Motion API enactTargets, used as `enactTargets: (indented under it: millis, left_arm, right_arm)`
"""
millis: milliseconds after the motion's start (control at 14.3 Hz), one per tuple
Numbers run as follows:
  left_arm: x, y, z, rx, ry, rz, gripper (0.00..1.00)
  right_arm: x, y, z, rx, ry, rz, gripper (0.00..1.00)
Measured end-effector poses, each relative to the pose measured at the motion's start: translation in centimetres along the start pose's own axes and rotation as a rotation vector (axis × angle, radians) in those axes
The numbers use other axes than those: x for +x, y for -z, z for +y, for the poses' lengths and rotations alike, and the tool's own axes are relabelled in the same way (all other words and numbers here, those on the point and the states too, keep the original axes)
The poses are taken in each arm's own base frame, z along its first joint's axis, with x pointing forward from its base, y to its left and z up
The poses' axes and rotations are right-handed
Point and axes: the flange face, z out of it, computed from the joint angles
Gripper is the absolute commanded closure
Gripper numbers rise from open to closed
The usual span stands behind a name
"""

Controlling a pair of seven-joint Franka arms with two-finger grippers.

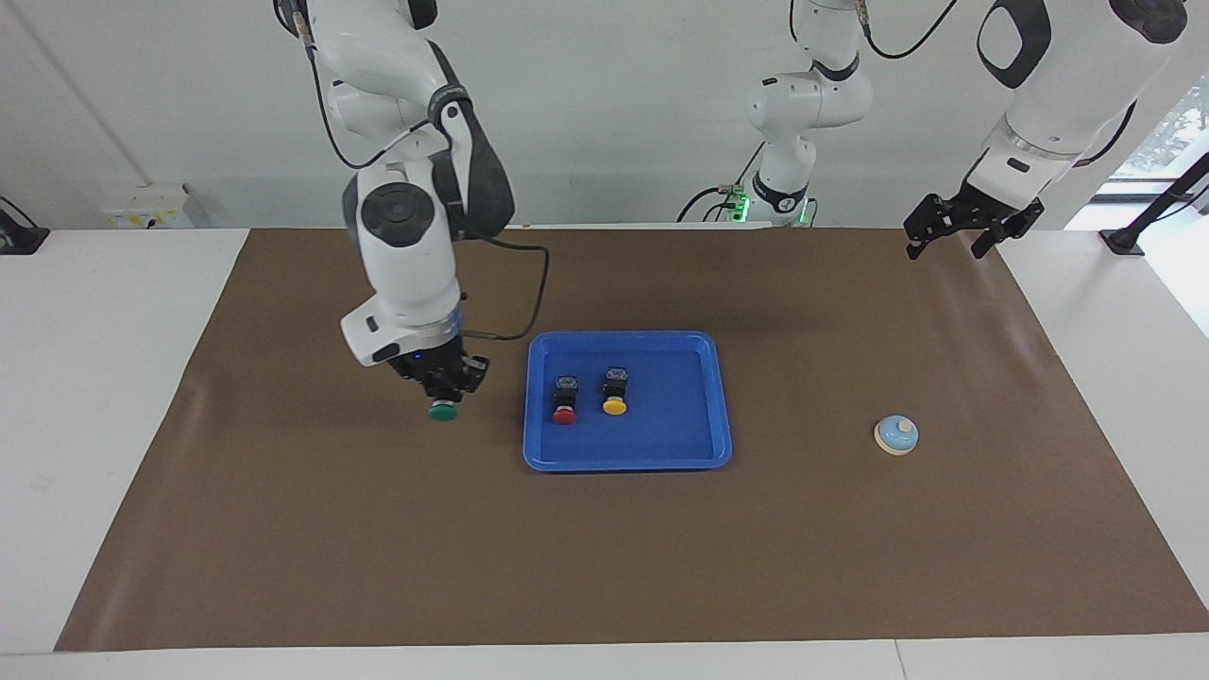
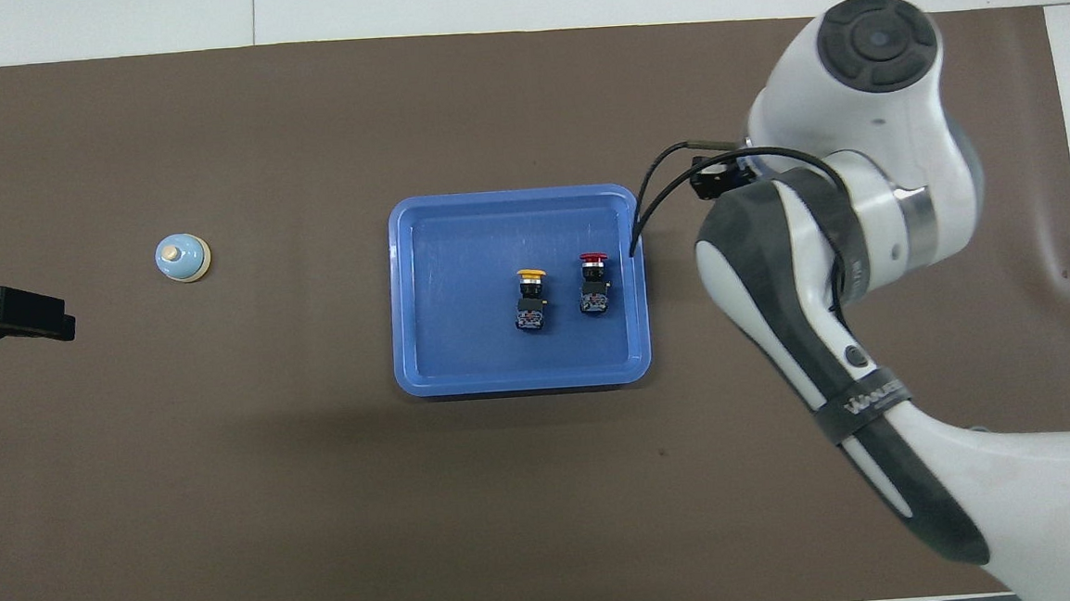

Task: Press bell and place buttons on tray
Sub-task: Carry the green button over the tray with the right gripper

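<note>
- Right gripper (image 1: 443, 395) hangs in the air over the brown mat (image 1: 378, 529), just beside the tray (image 1: 627, 461) toward the right arm's end of the table; its fingers are clamped on the black body of the green button (image 1: 442, 411), whose cap points down and out from the tips.
- Overhead, the right arm's wrist hides that gripper and the green button.
- Tray sits mid-table on the mat, flat, with two buttons lying inside it.
- Red button (image 1: 565, 401) and yellow button (image 1: 615, 392) lie on their sides next to each other on the tray floor, close but apart, caps pointing away from the robots; the red one is nearer the right arm's end.
- Bell (image 1: 895, 434) stands upright on the mat toward the left arm's end, well apart from the tray.
- Left gripper (image 1: 959, 236) waits raised above the middle of the mat's edge at the left arm's end, fingers spread wide, holding nothing.
</note>
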Motion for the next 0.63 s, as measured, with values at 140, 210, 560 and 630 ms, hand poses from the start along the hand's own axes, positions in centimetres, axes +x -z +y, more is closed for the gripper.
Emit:
enactTargets:
  millis: [140, 210, 560, 630]
  left_arm:
    - [0.0, 0.0, 0.0, 0.0, 0.0, 0.0, 0.0]
    - [0.0, 0.0, 0.0, 0.0, 0.0, 0.0, 0.0]
    - [0.0, 0.0, 0.0, 0.0, 0.0, 0.0, 0.0]
    - [0.0, 0.0, 0.0, 0.0, 0.0, 0.0, 0.0]
  right_arm:
    - [-2.3, 0.4, -5.1, 0.025, 0.012, -0.004, 1.0]
    - [-3.2, 0.2, -7.4, 0.03, 0.007, -0.011, 1.0]
    - [-7.4, -3.6, -18.0, 0.039, -0.018, -0.027, 1.0]
    - [-8.4, -4.2, -19.5, 0.048, -0.006, -0.028, 1.0]
